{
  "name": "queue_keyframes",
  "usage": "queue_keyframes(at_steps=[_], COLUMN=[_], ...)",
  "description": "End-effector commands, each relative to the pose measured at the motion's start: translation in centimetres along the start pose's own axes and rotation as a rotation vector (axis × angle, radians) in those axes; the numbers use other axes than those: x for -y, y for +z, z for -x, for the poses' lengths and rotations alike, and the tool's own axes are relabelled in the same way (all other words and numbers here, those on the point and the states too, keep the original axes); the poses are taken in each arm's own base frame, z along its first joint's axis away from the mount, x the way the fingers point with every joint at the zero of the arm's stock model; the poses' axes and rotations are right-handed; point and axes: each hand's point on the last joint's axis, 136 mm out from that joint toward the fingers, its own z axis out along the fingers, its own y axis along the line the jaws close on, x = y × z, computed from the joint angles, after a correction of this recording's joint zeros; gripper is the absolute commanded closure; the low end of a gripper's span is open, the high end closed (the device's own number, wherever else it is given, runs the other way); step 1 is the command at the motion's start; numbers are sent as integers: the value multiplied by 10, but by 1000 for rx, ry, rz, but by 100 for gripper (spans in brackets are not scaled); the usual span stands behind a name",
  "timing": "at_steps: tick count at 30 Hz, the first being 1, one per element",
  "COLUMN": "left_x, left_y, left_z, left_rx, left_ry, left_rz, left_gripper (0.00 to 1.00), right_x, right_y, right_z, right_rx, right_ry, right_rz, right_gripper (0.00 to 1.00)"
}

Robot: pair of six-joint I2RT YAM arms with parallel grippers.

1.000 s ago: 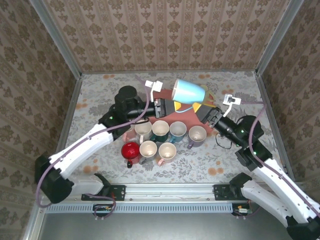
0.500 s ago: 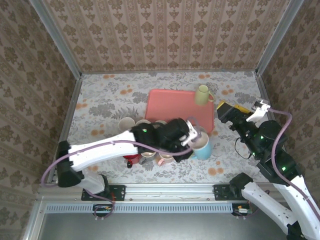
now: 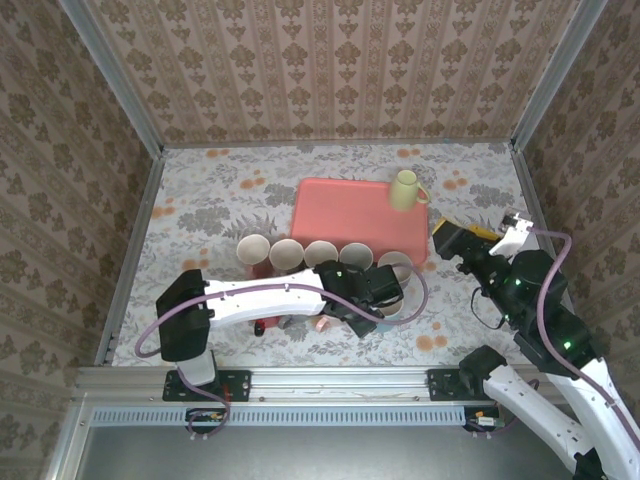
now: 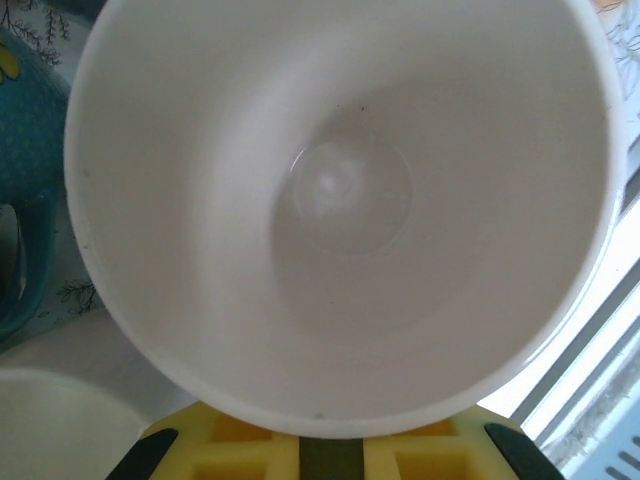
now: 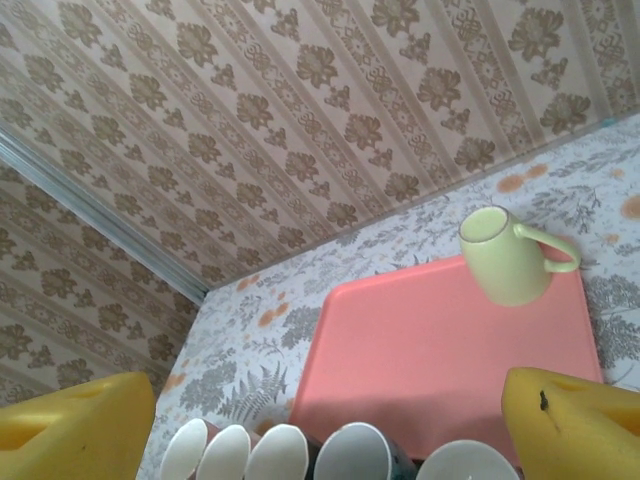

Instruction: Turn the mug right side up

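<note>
One mug (image 4: pixel 340 190) (mouth up) in closed left gripper (image 4: pixel 330 455); right gripper (image 5: pixel 320 425) wide, empty

— What surrounds the space?
— Walls (image 3: pixel 340 70) papered in beige-brown damask stripes, with metal posts (image 3: pixel 112 80) at the corners.
— And underneath?
— A worktop (image 3: pixel 215 190) covered in grey floral cloth with orange blossoms, evenly lit.

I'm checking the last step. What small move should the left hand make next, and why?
Probably open the left hand slowly and let go. The mug it grips by the rim looks upright, mouth up, beside the row of mugs; whether its base rests on the table I cannot tell.
</note>
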Motion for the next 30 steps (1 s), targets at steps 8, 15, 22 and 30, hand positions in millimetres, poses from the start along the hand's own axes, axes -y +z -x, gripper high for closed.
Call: queue_keyframes(at_steps=[8, 15, 22, 30], left_x=[-13, -21, -26, -14], left_y=[9, 14, 16, 3], left_z=[0, -5, -8, -4], left_rx=[28, 32, 31, 74], left_ry=[-62, -79, -89, -62], left_rz=[94, 132, 154, 87], left_gripper=[100, 98, 82, 66], right_x=[13, 14, 16, 18], right_y=[0, 2, 6, 11], right_z=[-13, -16, -22, -26], right_rx=[-25, -25, -38, -50], right_ry=[3, 3, 10, 1], right_rz=[-33, -32, -34, -44], right_gripper=[9, 10, 10, 9])
